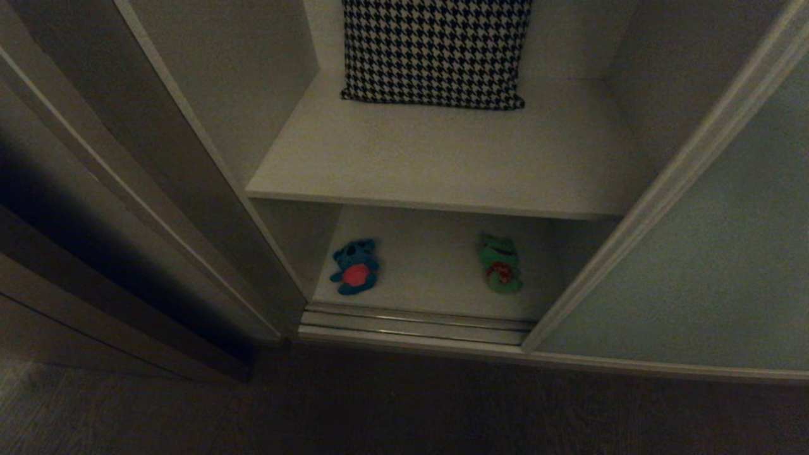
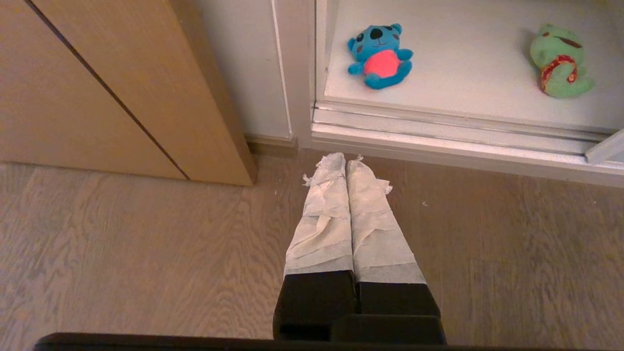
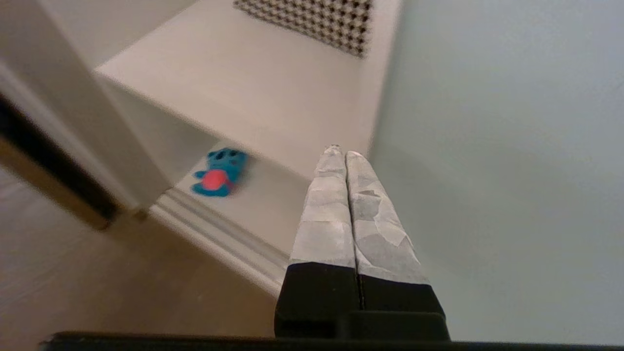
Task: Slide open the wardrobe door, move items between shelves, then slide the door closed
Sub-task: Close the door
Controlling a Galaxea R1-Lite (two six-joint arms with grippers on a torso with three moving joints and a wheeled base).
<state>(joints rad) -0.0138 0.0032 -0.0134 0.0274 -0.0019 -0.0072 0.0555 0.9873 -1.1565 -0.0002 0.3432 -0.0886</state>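
The sliding wardrobe door (image 1: 708,253) stands pushed to the right side, leaving the compartment open. Inside, the upper shelf (image 1: 442,164) carries a black-and-white houndstooth cushion (image 1: 436,50) standing at its back. On the bottom shelf (image 1: 430,265) lie both plush toys, well apart from each other: the teal-blue bear (image 1: 355,266) with its red belly up, near the left wall, and the green frog (image 1: 500,263) with red markings, toward the right, close to the door's edge. In front of them runs the pale metal floor track (image 1: 414,323), and beyond it the wooden floor (image 1: 404,411). Light tan panelling (image 1: 95,208) flanks the wardrobe on the left.

Neither arm shows in the head view. The left gripper (image 2: 346,158) hangs above the floor just before the track, its taped fingers (image 2: 324,219) pressed together and holding nothing — the bear (image 2: 380,56) and frog (image 2: 558,61) lie on the shelf beyond it. The right gripper (image 3: 341,152) is likewise closed and empty, its wrapped fingers (image 3: 375,229) pointing toward the front edge of the upper shelf, just beside the door's pale face (image 3: 512,170); the bear (image 3: 219,171) shows on the lower shelf.
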